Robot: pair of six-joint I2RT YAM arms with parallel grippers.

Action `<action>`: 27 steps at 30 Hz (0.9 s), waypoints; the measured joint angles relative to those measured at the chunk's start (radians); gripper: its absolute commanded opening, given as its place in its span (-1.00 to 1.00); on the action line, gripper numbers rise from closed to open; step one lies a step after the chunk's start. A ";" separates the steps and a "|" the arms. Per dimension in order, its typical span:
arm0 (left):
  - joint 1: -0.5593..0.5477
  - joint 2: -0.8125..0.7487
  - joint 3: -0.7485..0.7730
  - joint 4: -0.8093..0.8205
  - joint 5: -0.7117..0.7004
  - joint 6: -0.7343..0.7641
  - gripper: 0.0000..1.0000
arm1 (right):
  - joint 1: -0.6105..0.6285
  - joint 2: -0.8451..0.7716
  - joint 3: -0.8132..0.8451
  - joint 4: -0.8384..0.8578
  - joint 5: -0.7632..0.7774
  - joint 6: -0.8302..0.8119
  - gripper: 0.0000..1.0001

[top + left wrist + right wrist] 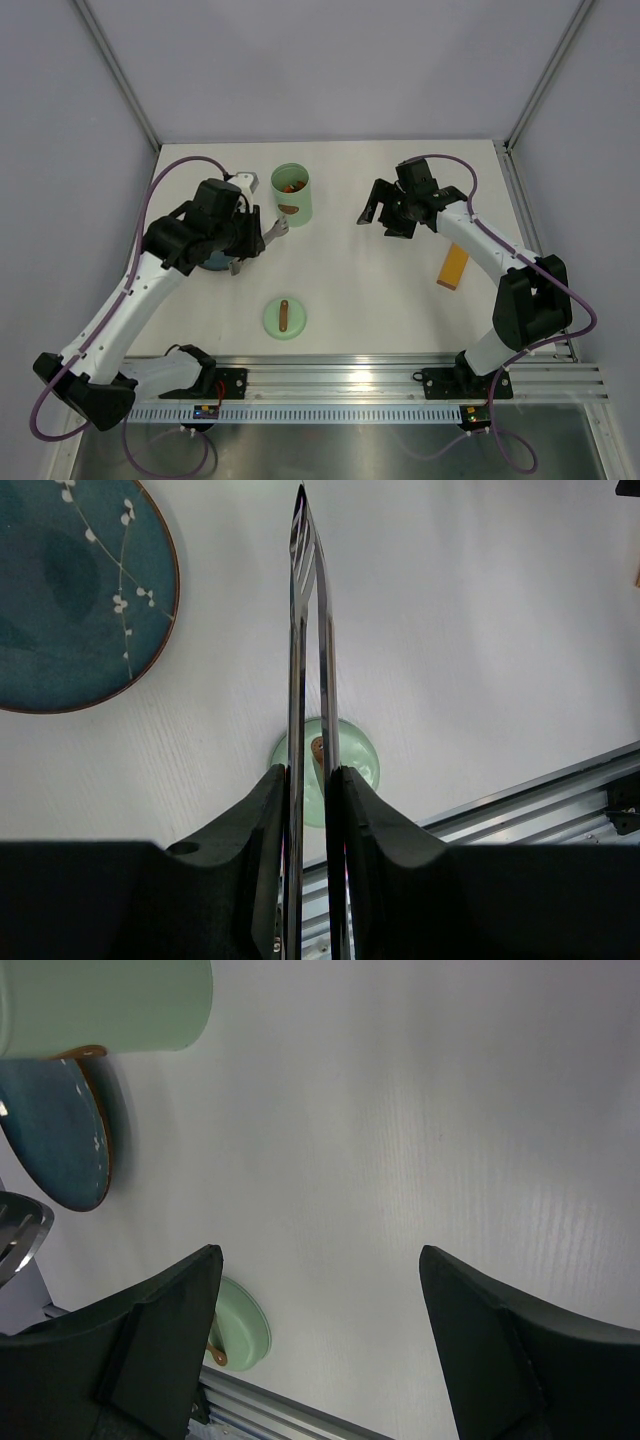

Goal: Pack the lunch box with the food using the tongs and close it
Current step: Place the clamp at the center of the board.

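The pale green lunch box stands upright and uncovered at the back of the table, with orange food showing inside it. Its round lid with the brown bar handle lies flat near the front edge. My left gripper is shut on the silver tongs, whose tips sit just left of the lunch box's base. In the left wrist view the tongs run straight out between my fingers, arms nearly together, nothing at their tips. My right gripper hangs open and empty to the right of the lunch box.
A dark blue plate lies left of the tongs, mostly under my left arm in the top view, and looks bare. An orange-yellow strip lies at the right by my right arm. The metal rail borders the near edge.
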 measured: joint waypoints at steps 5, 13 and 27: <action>-0.016 -0.003 -0.024 0.026 0.000 0.003 -0.45 | 0.002 0.000 0.000 0.000 0.000 0.002 0.75; -0.116 0.051 -0.041 0.108 0.001 0.003 -0.45 | 0.005 0.000 0.000 -0.001 0.026 0.002 0.77; -0.232 0.283 -0.167 0.500 -0.056 0.011 -0.42 | 0.005 -0.097 -0.101 -0.055 0.184 -0.051 0.87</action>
